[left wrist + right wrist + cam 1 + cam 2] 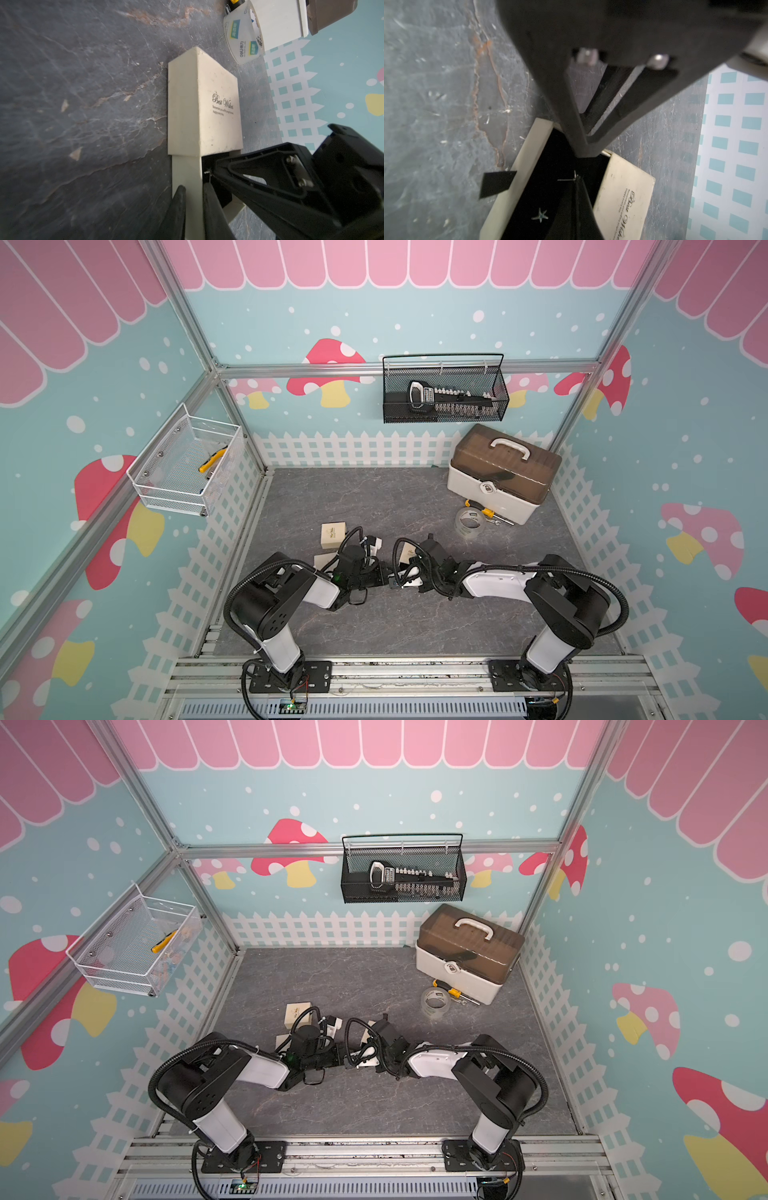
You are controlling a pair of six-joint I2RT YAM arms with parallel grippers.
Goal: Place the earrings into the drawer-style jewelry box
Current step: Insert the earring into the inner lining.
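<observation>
- The drawer (527,149) stands pulled out of its sleeve (218,104); its side wall is clamped by the left fingers (178,207).
- One star earring (540,215) is already laid inside the drawer.
- A second earring (574,179) is pinched by the right fingers (575,212), over the drawer.
- Left, by judgement: its release, perhaps the drawer's closing.

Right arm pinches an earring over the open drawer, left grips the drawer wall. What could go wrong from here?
1. The right gripper pinches one earring at the very tips of its shut jaws; on release it may stick or bounce out of the drawer.
2. A second earring lies loose on the black lining close by; lowering could knock it.
3. The left gripper holds only the drawer's thin wall; a slip could shift the drawer.
</observation>
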